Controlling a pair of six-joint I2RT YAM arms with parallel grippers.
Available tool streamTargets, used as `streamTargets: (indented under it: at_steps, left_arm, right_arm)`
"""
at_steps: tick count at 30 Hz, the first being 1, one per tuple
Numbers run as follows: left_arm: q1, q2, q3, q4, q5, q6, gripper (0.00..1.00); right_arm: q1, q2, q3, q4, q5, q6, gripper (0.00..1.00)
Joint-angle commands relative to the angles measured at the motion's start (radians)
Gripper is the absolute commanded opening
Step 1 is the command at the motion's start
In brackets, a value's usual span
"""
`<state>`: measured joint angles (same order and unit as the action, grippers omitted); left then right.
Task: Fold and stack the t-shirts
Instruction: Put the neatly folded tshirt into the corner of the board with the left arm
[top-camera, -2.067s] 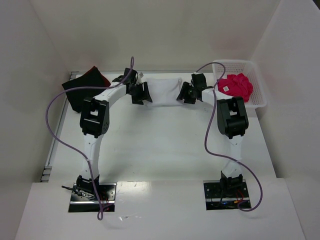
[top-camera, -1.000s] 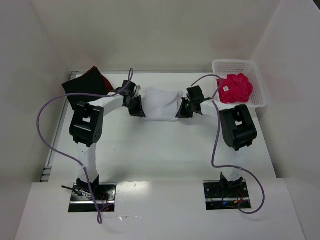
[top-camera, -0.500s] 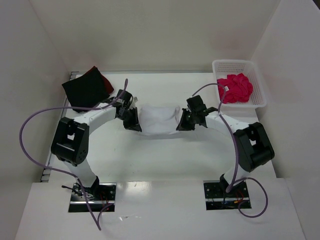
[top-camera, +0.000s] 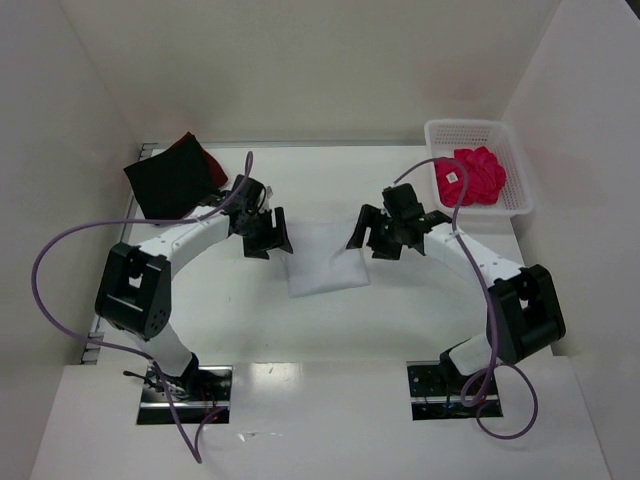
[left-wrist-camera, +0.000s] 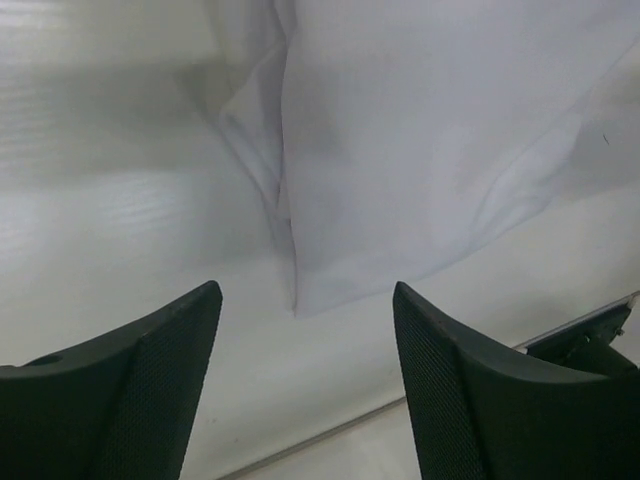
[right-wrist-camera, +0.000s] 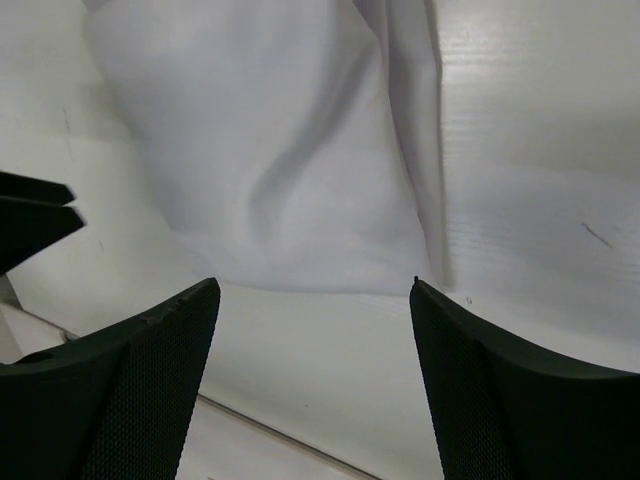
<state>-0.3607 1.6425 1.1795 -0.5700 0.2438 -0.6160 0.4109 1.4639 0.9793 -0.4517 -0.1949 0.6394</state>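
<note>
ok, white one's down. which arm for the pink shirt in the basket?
Right, most likely. The right gripper is open and empty at the right edge of the white shirt, nearer the basket holding the pink shirt. The left gripper, also open, sits on the white shirt's far side.

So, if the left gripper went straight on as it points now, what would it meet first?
Probably the folded white cloth t-shirt, lying just ahead of the left gripper; depth is unclear.

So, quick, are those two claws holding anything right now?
Left gripper: open, holding nothing, white t-shirt lying below it.
Right gripper: open, holding nothing.
</note>
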Motion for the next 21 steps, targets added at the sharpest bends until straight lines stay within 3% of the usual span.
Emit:
streamTargets:
  at_steps: [1,5,8,13,21]
  left_arm:
    - [0.002,0.07,0.011,0.139,0.026,-0.039,0.77]
    - [0.002,0.097,-0.055,0.288,0.038,-0.102,0.76]
    - [0.002,0.112,-0.096,0.38,-0.042,-0.155,0.77]
    - [-0.01,0.134,-0.149,0.468,-0.045,-0.225,0.77]
    - [-0.04,0.211,-0.186,0.559,-0.003,-0.261,0.77]
  right_arm:
    - [-0.031,-0.028,0.091,-0.01,0.026,-0.035,0.83]
    - [-0.067,-0.028,0.117,-0.01,0.021,-0.04,0.84]
    - [-0.083,-0.028,0.128,-0.01,0.015,-0.04,0.9]
    - [-0.106,-0.047,0.16,-0.047,0.014,-0.064,0.97]
    - [-0.136,-0.082,0.145,-0.056,0.003,-0.05,1.0]
